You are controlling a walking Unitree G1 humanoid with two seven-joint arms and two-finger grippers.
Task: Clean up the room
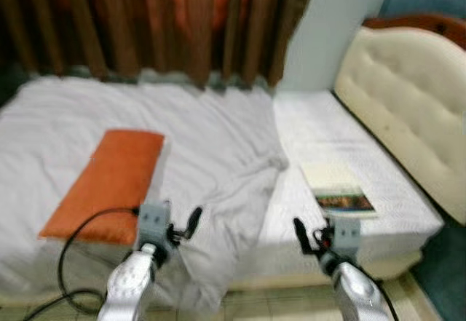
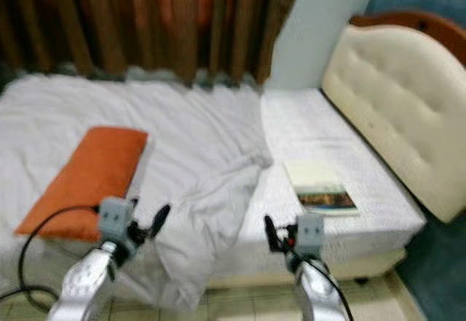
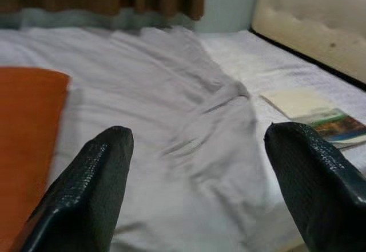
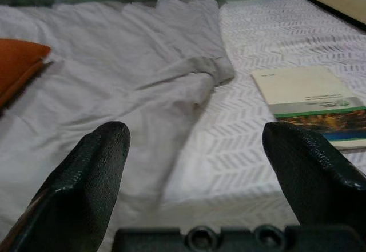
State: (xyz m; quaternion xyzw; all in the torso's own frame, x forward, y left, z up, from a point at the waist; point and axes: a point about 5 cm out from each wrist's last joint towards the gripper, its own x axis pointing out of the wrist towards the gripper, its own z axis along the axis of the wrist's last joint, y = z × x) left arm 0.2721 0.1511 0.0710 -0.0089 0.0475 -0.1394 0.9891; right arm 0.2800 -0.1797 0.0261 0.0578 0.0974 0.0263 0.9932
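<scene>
Because the head views are soft with blur, the print on the book [image 1: 338, 190] cannot be read, and only its pale upper cover and a dark coloured band along its lower part can be made out. The far edge of the bed [image 1: 349, 128] is hidden where the brown curtain [image 1: 145, 22] hangs down to it, and the near edge is partly covered by the two arms. A black cable [image 1: 73, 241] loops beside the left arm and runs out of the picture at the bottom.

There is one book, one orange pillow [image 1: 109, 183], one rumpled white blanket [image 1: 211, 161] and one cream padded headboard [image 1: 408, 102].

The blanket covers the bed's left and middle part, and one fold of it spills over the near edge toward the floor. The pillow lies on the blanket near the bed's near edge. The book lies flat on the bare patterned mattress sheet [image 4: 274, 40], close to the near edge at the headboard end, just beside the blanket's bunched hem but apart from it.

The left hand [image 1: 183, 226] hovers at the near edge over the hanging fold, fingers [image 3: 86, 195] spread wide, holding nothing. The right hand [image 1: 309, 239] hovers at the near edge just short of the book, fingers [image 4: 86, 189] also wide and empty, with the book ahead and to its right.
</scene>
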